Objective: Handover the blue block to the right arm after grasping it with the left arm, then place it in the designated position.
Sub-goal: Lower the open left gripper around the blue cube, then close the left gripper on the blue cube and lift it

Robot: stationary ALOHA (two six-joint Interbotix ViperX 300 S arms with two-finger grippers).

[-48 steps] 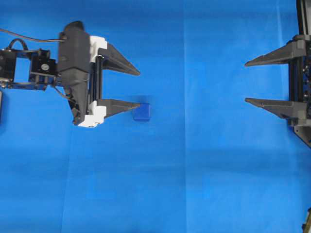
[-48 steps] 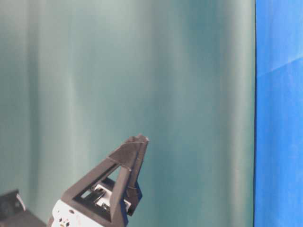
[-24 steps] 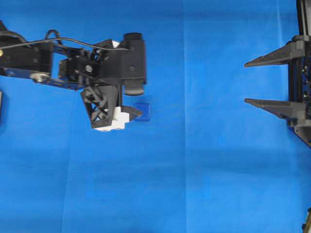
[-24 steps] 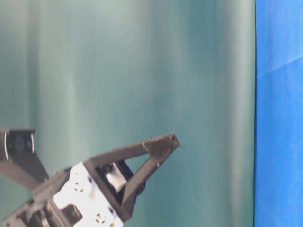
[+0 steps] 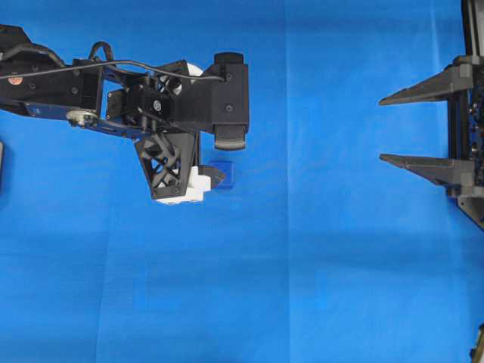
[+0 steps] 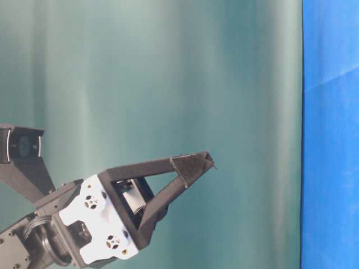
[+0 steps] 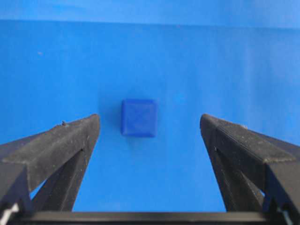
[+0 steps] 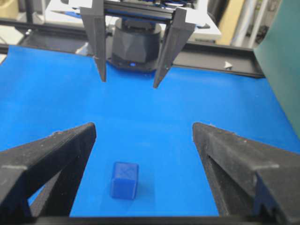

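One block (image 5: 224, 173), small dark-blue cube with rounded edges and a faint X moulded on its faces, sat on the blue cloth (image 5: 318, 249) covering the desk, left of the centre crease. Cloth looked smooth and matte, with faint fold lines. Left tool (image 7: 149, 136) pointed down over the block, released wide: two pointed black fingers (image 7: 65, 145) with a grainy printed texture, mounted on white brackets (image 5: 189, 185). In the left wrist view the block lay on the cloth between the two fingers, nearer the left-hand one, touching neither. From overhead the left arm (image 5: 91, 91), black with exposed cables, covered the block's left edge. Right tool (image 5: 386, 128) hung well apart at the right edge, also released wide, with tapered all-black fingers (image 5: 420, 87) on a black rail. Right wrist view showed the block upright on the cloth between its own fingers, untouched. Table-level view showed the left tool against a teal backdrop (image 6: 168, 84), smooth with soft vertical folds.
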